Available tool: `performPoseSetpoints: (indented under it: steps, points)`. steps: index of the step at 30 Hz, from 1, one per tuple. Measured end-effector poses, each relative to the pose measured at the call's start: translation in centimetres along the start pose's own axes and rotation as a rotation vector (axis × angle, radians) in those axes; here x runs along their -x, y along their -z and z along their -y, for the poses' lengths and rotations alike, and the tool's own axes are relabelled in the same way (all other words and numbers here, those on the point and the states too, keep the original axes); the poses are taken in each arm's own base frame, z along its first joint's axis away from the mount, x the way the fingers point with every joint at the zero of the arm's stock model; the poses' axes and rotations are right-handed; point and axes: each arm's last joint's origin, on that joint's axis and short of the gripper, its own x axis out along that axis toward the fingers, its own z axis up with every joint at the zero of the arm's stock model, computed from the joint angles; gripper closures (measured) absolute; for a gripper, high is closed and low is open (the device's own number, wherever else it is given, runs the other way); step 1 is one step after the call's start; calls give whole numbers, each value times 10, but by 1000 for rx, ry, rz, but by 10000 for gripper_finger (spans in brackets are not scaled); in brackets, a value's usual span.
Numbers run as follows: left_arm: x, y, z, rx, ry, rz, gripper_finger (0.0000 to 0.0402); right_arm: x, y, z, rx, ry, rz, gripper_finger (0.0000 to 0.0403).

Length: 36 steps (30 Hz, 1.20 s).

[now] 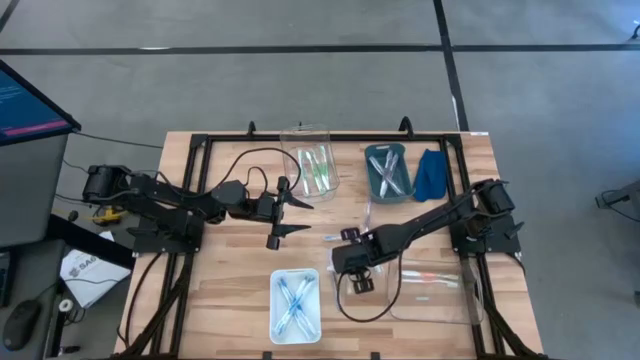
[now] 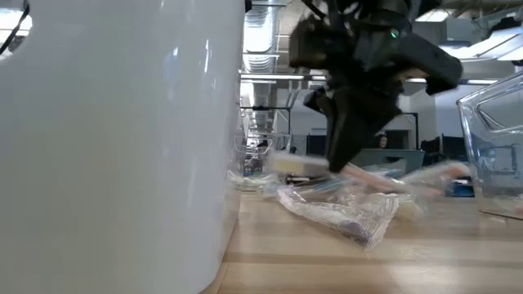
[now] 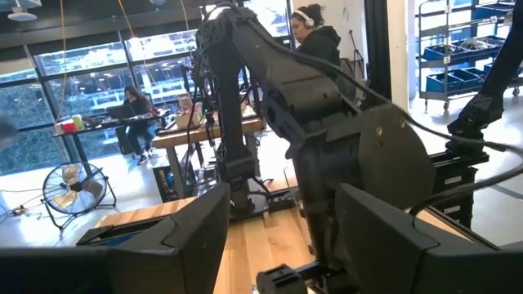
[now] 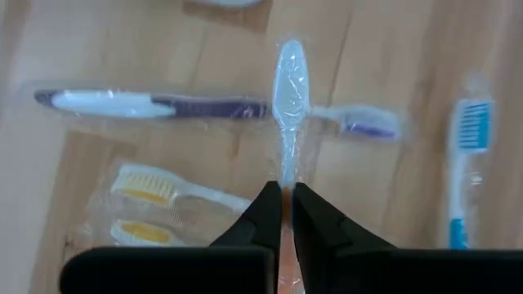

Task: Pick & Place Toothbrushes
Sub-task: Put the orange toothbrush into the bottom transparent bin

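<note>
My right gripper (image 4: 286,189) is shut on a toothbrush (image 4: 290,73) in a clear wrapper, with a whitish head and an orange-pink handle. It stands near the table's middle (image 1: 358,272), pointing steeply down. Under it on the wood lie a wrapped purple toothbrush (image 4: 147,104), two orange-bristled ones (image 4: 147,186) and a blue one (image 4: 466,155). My left gripper (image 1: 285,212) waits open above the table's left half, holding nothing. My right gripper pinches the toothbrush's thin neck (image 4: 287,167) just below the head, between its two fingers (image 4: 265,208). The fingers come from above, slanting down. The head sticks out beyond the fingertips and crosses above the purple toothbrush. In the low view the toothbrush (image 2: 384,175) hangs roughly level, just above the table.
A clear tray (image 1: 310,165) with green toothbrushes and a teal tray (image 1: 388,170) stand at the far side, beside a folded blue cloth (image 1: 431,172). A white tray (image 1: 295,305) with blue toothbrushes sits near the front edge. A clear tray (image 1: 435,285) lies to the right.
</note>
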Motion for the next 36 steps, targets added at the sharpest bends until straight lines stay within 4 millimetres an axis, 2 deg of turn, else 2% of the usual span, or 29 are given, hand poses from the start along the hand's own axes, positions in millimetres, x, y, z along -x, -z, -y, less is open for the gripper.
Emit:
performPoseSetpoints:
  steps: [12, 20, 36]
  points:
    - [0, 0, 0, 0, 0, 0, 183, 15, -20, 8, 24, 34, 54, 393]
    - [0, 0, 0, 0, 0, 0, 183, 21, -38, 7, 12, -14, 212, 395]
    - [0, 0, 0, 26, 0, 0, 183, 29, -60, 0, -81, -62, 454, 398]
